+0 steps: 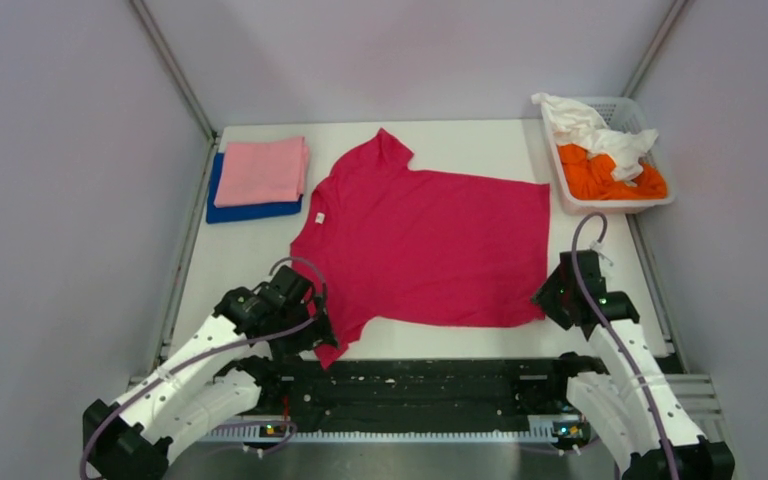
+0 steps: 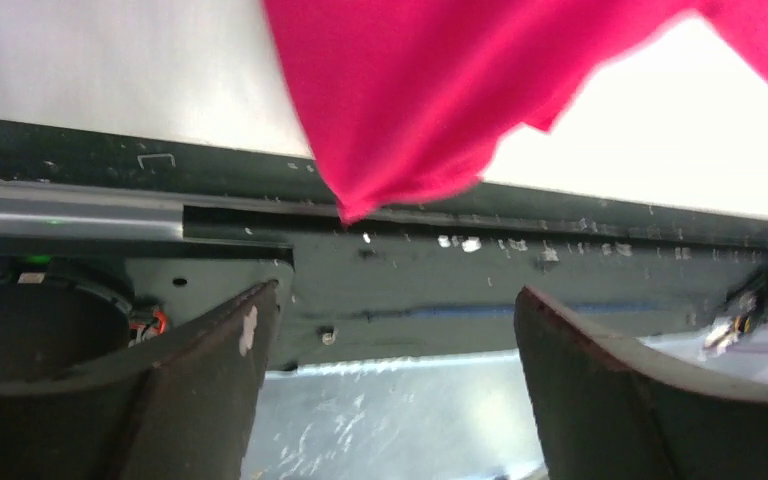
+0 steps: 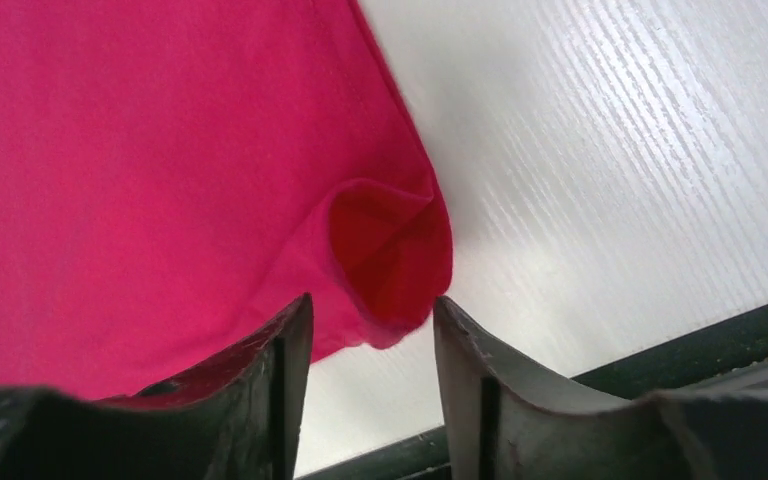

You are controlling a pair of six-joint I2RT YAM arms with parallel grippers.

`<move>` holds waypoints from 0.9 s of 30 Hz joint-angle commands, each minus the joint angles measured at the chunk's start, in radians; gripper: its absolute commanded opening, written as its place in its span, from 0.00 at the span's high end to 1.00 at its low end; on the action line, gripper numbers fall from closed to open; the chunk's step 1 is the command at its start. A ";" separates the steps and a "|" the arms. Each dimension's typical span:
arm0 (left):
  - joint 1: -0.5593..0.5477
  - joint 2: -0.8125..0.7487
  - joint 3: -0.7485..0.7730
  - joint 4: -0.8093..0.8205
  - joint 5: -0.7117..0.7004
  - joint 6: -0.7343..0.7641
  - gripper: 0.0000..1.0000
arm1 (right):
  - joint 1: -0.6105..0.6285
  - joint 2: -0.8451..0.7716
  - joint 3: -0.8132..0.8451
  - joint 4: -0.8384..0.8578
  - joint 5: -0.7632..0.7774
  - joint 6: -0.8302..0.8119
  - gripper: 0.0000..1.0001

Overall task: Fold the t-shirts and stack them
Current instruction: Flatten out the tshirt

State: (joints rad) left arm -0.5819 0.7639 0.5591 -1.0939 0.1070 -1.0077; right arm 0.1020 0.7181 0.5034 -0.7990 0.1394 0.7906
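The magenta-red t-shirt (image 1: 430, 245) lies spread flat on the table's middle, neck to the left, hem to the right. My left gripper (image 1: 305, 335) is open over its near sleeve (image 2: 400, 110), whose tip hangs over the table's front edge. My right gripper (image 1: 552, 297) is open at the near hem corner (image 3: 390, 265), which is puffed up just ahead of the fingertips (image 3: 295, 320). The folded light pink shirt (image 1: 262, 170) lies on the folded royal blue shirt (image 1: 250, 210) at the back left. The orange shirt (image 1: 610, 178) and white shirt (image 1: 595, 128) are crumpled in the basket.
The white slotted basket (image 1: 668, 197) stands at the back right. A black rail (image 1: 420, 385) runs along the table's near edge, also in the left wrist view (image 2: 480, 270). Grey walls enclose the table on three sides.
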 commanded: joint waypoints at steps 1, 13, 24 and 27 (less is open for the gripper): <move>-0.017 0.018 0.178 -0.096 0.030 0.119 0.02 | -0.006 -0.018 0.093 -0.053 0.037 0.003 0.31; 0.035 0.474 0.543 0.449 -0.240 0.314 0.01 | -0.006 0.226 0.240 0.342 -0.053 -0.237 0.01; 0.267 1.339 1.359 0.458 -0.222 0.462 0.01 | -0.007 0.939 0.584 0.621 -0.039 -0.301 0.01; 0.294 1.484 1.497 0.464 -0.218 0.489 0.01 | -0.007 1.093 0.709 0.586 -0.050 -0.319 0.01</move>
State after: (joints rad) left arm -0.3241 2.1231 1.8908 -0.6556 -0.1207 -0.5846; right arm 0.1017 1.6787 1.0531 -0.2703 0.0998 0.5171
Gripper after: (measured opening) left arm 0.991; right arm 0.985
